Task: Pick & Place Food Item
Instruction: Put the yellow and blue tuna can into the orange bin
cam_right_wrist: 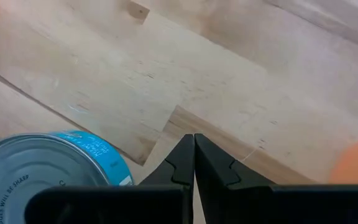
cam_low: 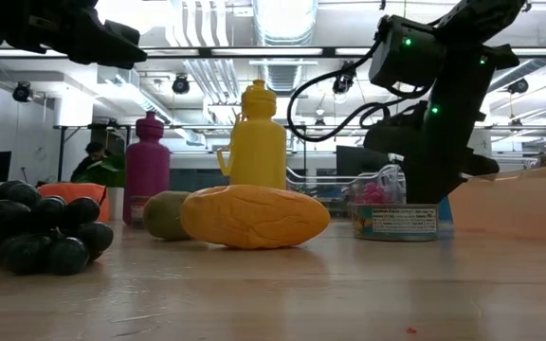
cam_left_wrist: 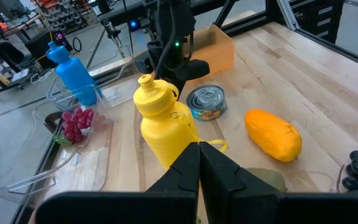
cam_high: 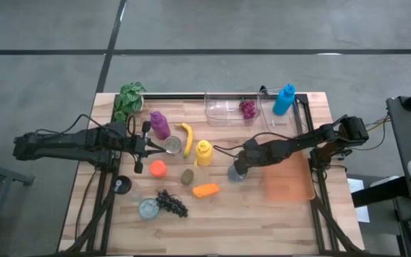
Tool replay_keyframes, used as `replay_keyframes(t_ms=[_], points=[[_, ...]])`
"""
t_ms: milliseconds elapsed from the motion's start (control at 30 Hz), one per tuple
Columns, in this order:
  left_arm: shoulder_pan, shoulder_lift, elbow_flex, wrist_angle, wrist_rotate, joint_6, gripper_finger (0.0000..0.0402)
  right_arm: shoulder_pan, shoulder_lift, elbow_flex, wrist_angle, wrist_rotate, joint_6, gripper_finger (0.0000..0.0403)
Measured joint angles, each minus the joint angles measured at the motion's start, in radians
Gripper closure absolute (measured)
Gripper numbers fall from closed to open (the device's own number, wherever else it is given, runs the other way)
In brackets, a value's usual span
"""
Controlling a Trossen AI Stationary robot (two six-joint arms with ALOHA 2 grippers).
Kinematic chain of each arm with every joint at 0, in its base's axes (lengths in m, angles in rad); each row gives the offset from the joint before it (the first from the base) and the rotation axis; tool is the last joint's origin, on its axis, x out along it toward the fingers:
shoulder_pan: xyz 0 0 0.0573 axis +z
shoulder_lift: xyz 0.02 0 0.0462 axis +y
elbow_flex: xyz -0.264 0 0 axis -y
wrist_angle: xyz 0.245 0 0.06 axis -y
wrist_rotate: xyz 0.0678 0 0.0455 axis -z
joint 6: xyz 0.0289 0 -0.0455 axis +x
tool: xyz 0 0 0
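The right claw (cam_high: pixel 238 170) hangs beside a short tin can (cam_high: pixel 236 173) that stands upright on the wooden counter (cam_high: pixel 262 221), just right of the yellow bottle (cam_high: pixel 203 152), and its fingers are pressed together with nothing between them. I judge this can to be the food item in hand: it looks rigid and fairly heavy for its size, with smooth metal walls that could slip, so the surest hold is across the round side wall, low and square, with the fingers spread wider than the lid. Its blue paper label carries small print; several small words show on the lid near its rim, 'SHARP' among them. The left claw (cam_high: pixel 140 148) waits left of the yellow bottle, near the purple bottle (cam_high: pixel 159 124), fingers also closed and empty.
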Motion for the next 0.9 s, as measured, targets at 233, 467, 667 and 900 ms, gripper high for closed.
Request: replay_keyframes(t_ms=[233, 467, 667, 900], points=[[0.0, 0.0, 0.0, 0.0, 0.0, 0.001, 0.0391, 0.019, -0.042, 0.0, 0.007, 0.037, -0.009, 0.0394], [0.0, 0.0, 0.0, 0.0, 0.0, 0.005, 0.0391, 0.056, -0.059, 0.042, 0.019, 0.052, -0.1, 0.0394], [0.0, 0.0, 0.0, 0.0, 0.0, 0.005, 0.0391, 0.097, -0.054, 0.074, 0.036, 0.052, -0.134, 0.0394], [0.0, 0.0, 0.0, -0.01, 0.0, 0.008, 0.0391, 0.116, -0.051, 0.074, 0.033, 0.049, -0.134, 0.0394]])
